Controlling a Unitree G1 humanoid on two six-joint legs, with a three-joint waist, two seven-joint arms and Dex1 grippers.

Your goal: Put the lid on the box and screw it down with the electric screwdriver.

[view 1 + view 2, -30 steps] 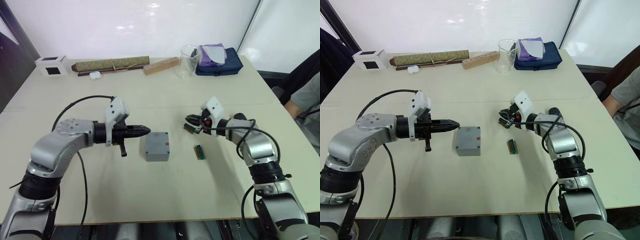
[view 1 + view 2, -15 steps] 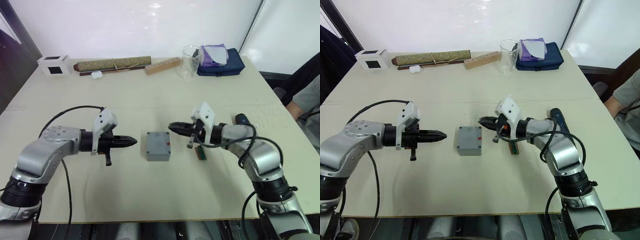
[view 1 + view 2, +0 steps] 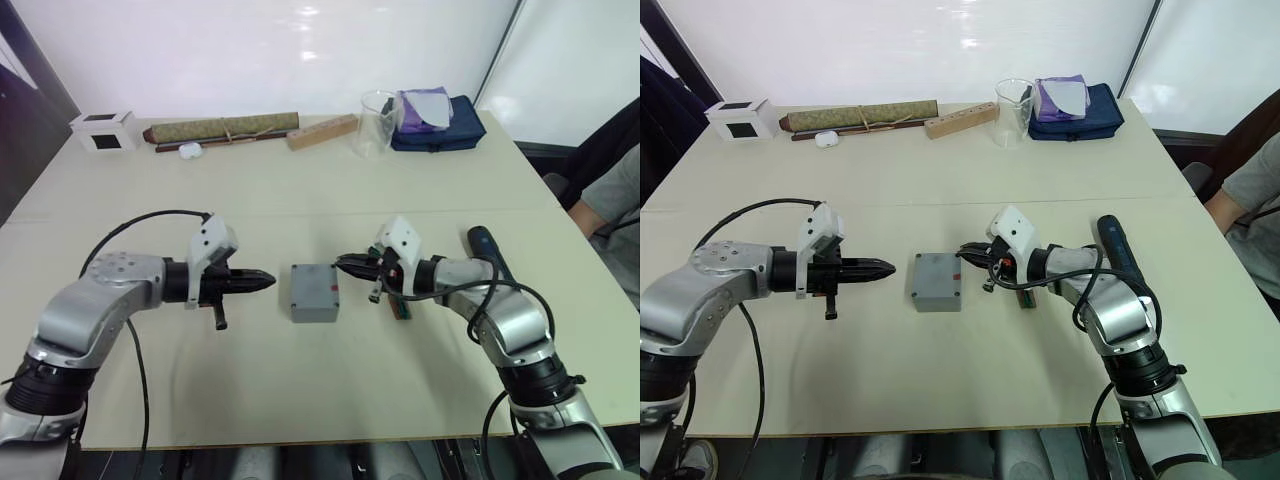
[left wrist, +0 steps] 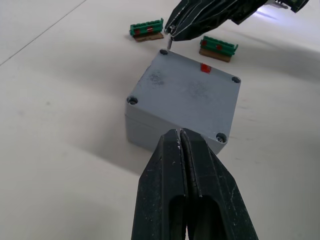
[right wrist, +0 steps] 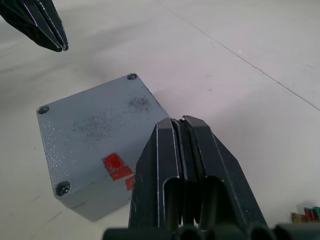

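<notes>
I saw the lid (image 4: 189, 90) seated on the box (image 3: 314, 305), with both closed, empty jaws flanking it, left gripper (image 3: 268, 281) and right gripper (image 3: 341, 263).

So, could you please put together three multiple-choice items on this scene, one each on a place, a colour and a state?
1. Where does the electric screwdriver lie?
A. on the table by the right arm
B. in the left gripper
C. inside the beaker

2. What colour is the mark on the lid?
A. blue
B. red
C. yellow

3. How is the left gripper?
A. open
B. shut on the lid
C. shut, empty

Answers: 1 A, it rests on the tabletop beside the right forearm. 2 B, a red patch shows near one edge. 3 C, its fingers press together short of the box.
</notes>
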